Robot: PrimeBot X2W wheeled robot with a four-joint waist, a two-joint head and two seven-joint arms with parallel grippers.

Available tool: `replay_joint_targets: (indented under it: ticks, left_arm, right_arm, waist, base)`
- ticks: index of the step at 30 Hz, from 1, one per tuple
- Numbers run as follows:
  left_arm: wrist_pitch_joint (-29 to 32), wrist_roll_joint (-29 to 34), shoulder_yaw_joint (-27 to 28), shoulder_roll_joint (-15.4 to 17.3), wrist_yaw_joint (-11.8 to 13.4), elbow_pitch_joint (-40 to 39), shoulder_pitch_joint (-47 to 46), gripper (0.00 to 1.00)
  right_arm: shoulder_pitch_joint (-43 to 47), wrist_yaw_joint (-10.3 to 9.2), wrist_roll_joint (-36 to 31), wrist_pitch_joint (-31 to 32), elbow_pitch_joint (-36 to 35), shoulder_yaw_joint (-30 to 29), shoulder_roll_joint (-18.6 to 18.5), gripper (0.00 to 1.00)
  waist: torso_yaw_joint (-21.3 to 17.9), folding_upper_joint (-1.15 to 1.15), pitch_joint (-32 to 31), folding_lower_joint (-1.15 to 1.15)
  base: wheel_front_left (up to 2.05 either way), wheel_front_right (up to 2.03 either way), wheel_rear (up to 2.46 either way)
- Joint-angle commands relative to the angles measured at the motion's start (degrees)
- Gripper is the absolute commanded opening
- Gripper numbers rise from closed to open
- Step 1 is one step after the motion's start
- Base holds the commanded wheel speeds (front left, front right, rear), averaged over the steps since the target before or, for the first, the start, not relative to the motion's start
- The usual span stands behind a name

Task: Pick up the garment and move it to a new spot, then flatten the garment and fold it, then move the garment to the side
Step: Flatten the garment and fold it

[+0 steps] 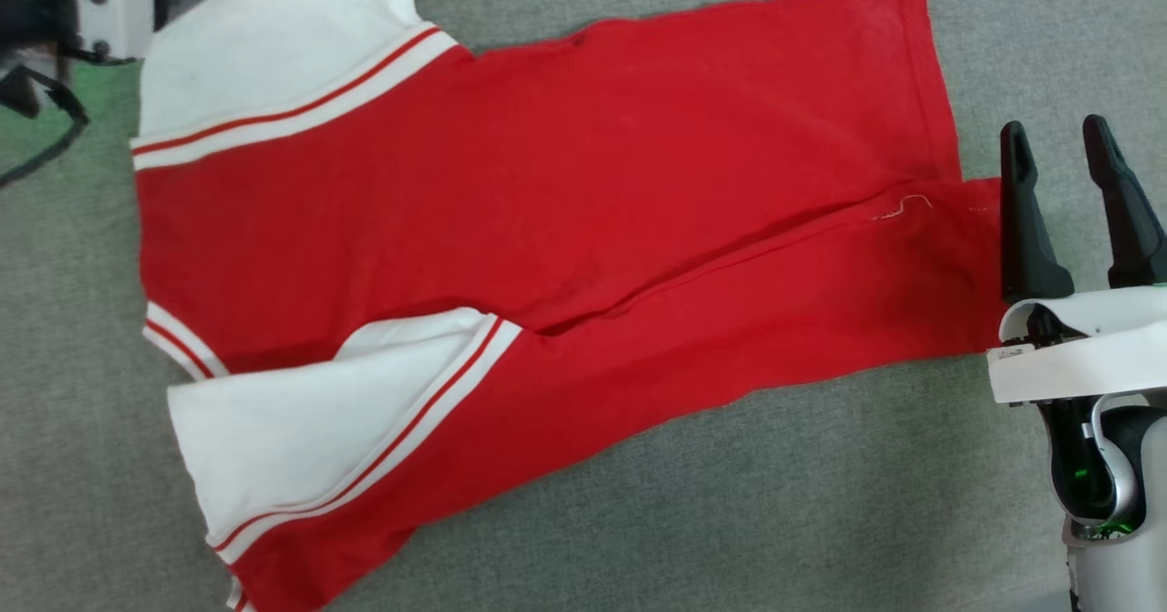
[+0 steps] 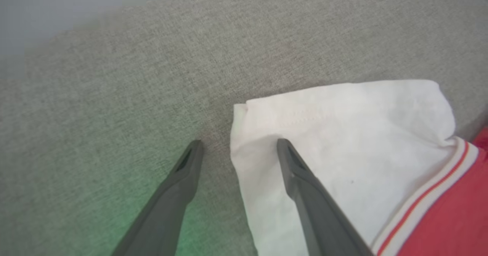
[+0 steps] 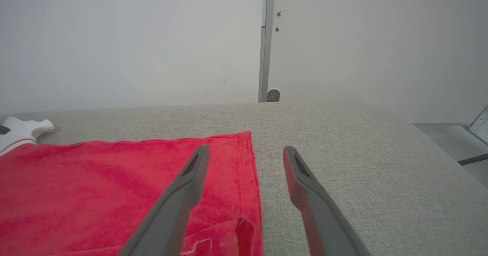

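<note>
Grey woven-fabric desk (image 3: 343, 153) across the lower frame; behind it a plain white wall (image 3: 114, 38), 1 vertical metal strip (image 3: 265, 57) at upper centre

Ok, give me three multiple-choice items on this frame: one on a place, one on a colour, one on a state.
1. The right gripper is by which part of the garment?
A. a sleeve
B. the red hem end
C. its middle
2. The sleeve panels are:
A. white
B. blue
C. black
3. The left gripper is:
A. shut on cloth
B. shut, empty
C. open
Key:
1 B, its fingers stand beside the red end, away from the sleeves.
2 A, they are white with red-striped trim.
3 C, its fingers stand apart over the sleeve edge, gripping nothing.
</note>
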Motion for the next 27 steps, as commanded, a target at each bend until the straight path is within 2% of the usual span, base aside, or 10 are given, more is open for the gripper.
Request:
replay_joint_targets:
  ticks: [1, 8, 9, 10, 12, 17, 24, 25, 27]
  left_arm:
    - [2.3, -1.9, -1.5, 0.2, -0.1, 0.2, 1.2, 1.0]
    - [7.3, -5.9, -4.1, 0.1, -0.1, 0.3, 0.9, 0.98]
    - [7.3, -6.2, -4.4, -0.1, -0.1, 0.1, 0.9, 0.66]
    - [7.4, -6.6, -4.7, -0.2, -0.1, 0.1, 0.8, 0.41]
    - [7.1, -7.1, -5.4, -0.2, -0.1, -0.7, 0.5, 0.0]
    - [5.0, -8.2, -6.3, 0.1, -0.1, -1.1, -0.3, 0.0]
    - [2.8, -9.8, -8.1, -0.6, -0.1, -2.3, -1.4, 0.0]
    - [2.8, -9.8, -8.1, -0.6, -0.1, -2.3, -1.4, 0.0]
    - [2.2, -10.3, -8.7, -0.9, -0.1, -3.0, -1.9, 0.0]
  right_arm:
    - [0.2, -0.06, 0.3, -0.2, 0.2, 0.4, 0.3, 1.0]
    - [-0.2, -0.06, 0.9, 0.3, 0.5, 0.6, -0.3, 1.0]
    - [-0.4, -0.06, 1.1, 0.5, 0.5, 0.6, -0.5, 1.0]
    - [-0.7, -0.06, 1.1, 0.8, 0.4, 0.7, -0.7, 1.0]
    - [-1.6, -0.06, 1.4, 1.7, 0.5, 1.3, -1.4, 1.0]
    - [-6.7, -0.06, 2.8, 8.8, 2.5, 5.5, -5.6, 1.0]
    - [-21.0, -0.06, 7.9, 28.3, 9.8, 13.5, -15.0, 1.0]
    - [-21.0, -0.06, 7.9, 28.3, 9.8, 13.5, -15.0, 1.0]
    - [-25.0, -0.06, 10.1, 34.0, 12.6, 15.1, -16.7, 1.0]
  waist:
    - [-0.6, 0.0, 0.5, 0.0]
    - [-1.0, 0.0, 1.2, 0.0]
    - [-1.0, 0.0, 1.3, 0.0]
    - [-1.0, 0.0, 1.3, 0.0]
    - [-1.0, 0.0, 1.5, 0.0]
    - [-0.6, 0.0, 1.8, 0.0]
    - [1.9, 0.0, 1.9, 0.0]
    - [1.9, 0.0, 1.9, 0.0]
    - [3.0, 0.0, 2.1, 0.0]
  base:
    - [0.0, 0.0, 0.0]
    - [0.0, 0.0, 0.0]
    - [0.0, 0.0, 0.0]
    - [0.0, 0.0, 0.0]
    - [0.0, 0.0, 0.0]
    - [0.0, 0.0, 0.0]
    - [0.0, 0.0, 0.0]
    - [0.0, 0.0, 0.0]
    - [0.0, 0.0, 0.0]
